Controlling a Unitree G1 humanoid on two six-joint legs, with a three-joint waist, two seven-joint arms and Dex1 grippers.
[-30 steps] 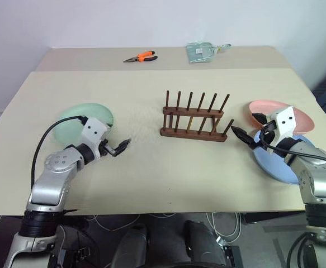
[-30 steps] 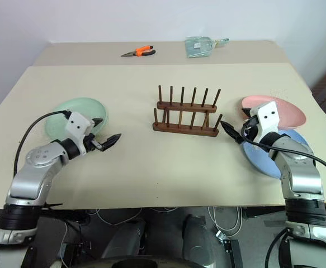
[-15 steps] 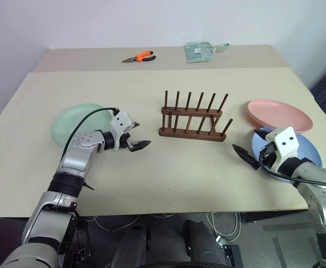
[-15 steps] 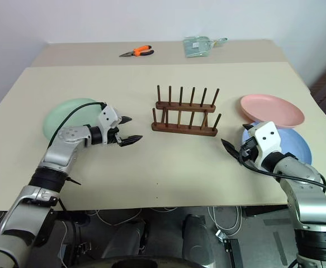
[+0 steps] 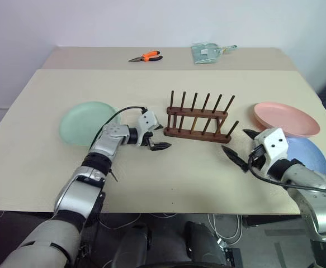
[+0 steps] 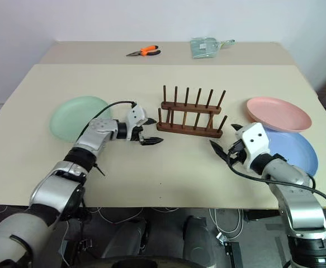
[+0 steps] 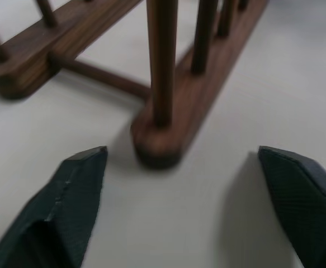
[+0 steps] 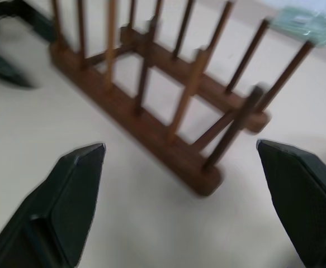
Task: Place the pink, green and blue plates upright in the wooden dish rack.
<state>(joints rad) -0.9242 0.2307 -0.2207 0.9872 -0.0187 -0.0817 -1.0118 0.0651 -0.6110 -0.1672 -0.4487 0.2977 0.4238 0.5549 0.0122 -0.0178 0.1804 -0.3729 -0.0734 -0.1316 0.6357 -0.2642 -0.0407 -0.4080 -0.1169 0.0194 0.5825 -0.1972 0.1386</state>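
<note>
The wooden dish rack (image 5: pixel 200 119) is sat empty mid-table with its rails running crosswise, and its near end is found just ahead of the left gripper (image 5: pixel 157 138), whose jaws are spread with nothing between them. None of the plates is racked yet: the green plate (image 5: pixel 88 122) is left flat well behind those jaws. The pink plate (image 5: pixel 286 118) and blue plate (image 5: pixel 308 156) are lying beside the right gripper (image 5: pixel 243 149), also wide open and empty, so that arm is probably better placed for those two.

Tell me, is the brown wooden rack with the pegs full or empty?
Empty. The small dark brown wooden dish rack has bare pegs; the round pink, pale blue and mint green plastic plates lie flat on the table.
</note>
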